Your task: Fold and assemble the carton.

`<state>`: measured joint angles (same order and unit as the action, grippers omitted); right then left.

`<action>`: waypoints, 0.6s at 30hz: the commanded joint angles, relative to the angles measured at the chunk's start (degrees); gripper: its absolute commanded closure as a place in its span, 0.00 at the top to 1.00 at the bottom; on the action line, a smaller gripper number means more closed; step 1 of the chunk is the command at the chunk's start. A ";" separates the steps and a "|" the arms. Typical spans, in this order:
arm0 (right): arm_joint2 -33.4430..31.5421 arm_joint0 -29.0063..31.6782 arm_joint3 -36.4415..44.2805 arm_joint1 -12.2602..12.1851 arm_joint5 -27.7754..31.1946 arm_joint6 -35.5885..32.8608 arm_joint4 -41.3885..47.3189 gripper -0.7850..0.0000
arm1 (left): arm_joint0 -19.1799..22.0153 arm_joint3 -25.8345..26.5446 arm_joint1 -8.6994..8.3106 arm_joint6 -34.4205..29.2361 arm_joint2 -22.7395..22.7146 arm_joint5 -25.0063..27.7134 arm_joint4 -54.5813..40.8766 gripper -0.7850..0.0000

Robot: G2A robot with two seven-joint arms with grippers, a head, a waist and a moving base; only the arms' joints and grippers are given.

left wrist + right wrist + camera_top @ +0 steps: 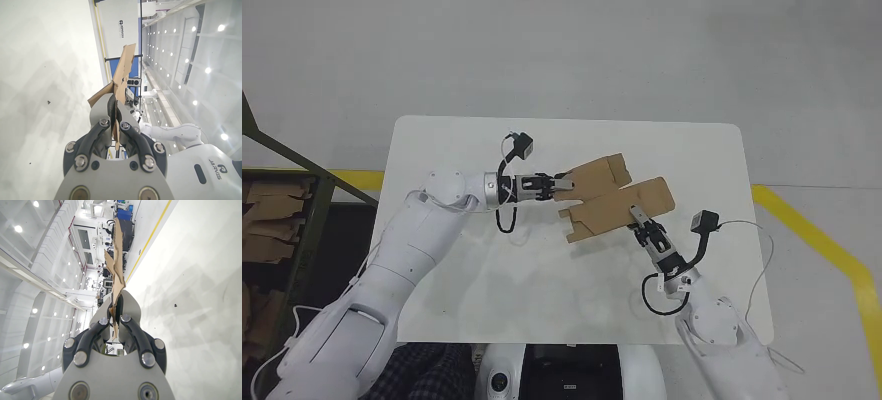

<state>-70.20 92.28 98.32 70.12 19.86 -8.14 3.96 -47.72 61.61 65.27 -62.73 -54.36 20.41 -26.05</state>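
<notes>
Top view: the flattened brown carton (614, 196) is held above the middle of the white table (542, 300), spanning the gap between the two arms. This view gives its broad faces, two long brown pieces lying side by side and slightly offset. The left gripper (564, 184) meets the end of the farther piece. The right gripper (639, 216) meets the edge of the nearer piece, on the side toward the robot.

Left wrist view: the carton (122, 75) appears edge-on. Its corrugated edge runs straight down between the fingers (98, 111), which are closed tight against both faces of the sheet. Just past the fingertips the cardboard forks, one part bending off toward the table.

Right wrist view: the carton (117, 262) is again seen edge-on, as a thin, ragged strip. Its lower end is pinched between the closed fingers (132, 308) and reaches down into the gripper's throat.
</notes>
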 commanded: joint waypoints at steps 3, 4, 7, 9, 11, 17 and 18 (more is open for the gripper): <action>-0.45 0.01 -0.09 0.02 -0.33 -0.67 1.06 1.00 | 0.02 -0.39 -0.02 -1.40 -1.03 -0.25 -2.44 0.00; -0.73 0.03 -0.14 0.00 -0.40 -1.01 1.35 1.00 | 0.13 -0.59 -0.06 -1.85 -1.35 -0.35 -2.86 0.00; -2.01 0.07 -0.47 -0.14 -0.35 -2.10 2.46 1.00 | 0.31 -1.12 -0.16 -3.55 -2.38 -0.50 -4.93 0.00; -3.08 0.11 -0.83 -0.25 0.15 -2.76 3.28 1.00 | 0.44 -1.48 -0.25 -4.83 -3.05 -0.47 -6.06 0.00; -4.36 0.08 -1.38 -0.39 1.01 -3.45 3.96 1.00 | 0.68 -2.00 -0.39 -6.04 -3.72 -0.36 -6.43 0.00; -8.26 -1.19 -2.97 -1.04 5.08 -9.34 5.42 1.00 | 1.06 -2.89 -0.75 -11.51 -4.93 0.19 -7.69 0.00; -8.81 -1.62 -3.32 -1.19 5.79 -11.19 5.90 1.00 | 1.15 -2.99 -0.82 -12.64 -4.98 0.41 -7.43 0.00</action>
<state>-78.44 91.10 95.33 69.08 24.88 -17.13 9.45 -46.66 58.74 64.52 -74.03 -59.27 20.62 -33.64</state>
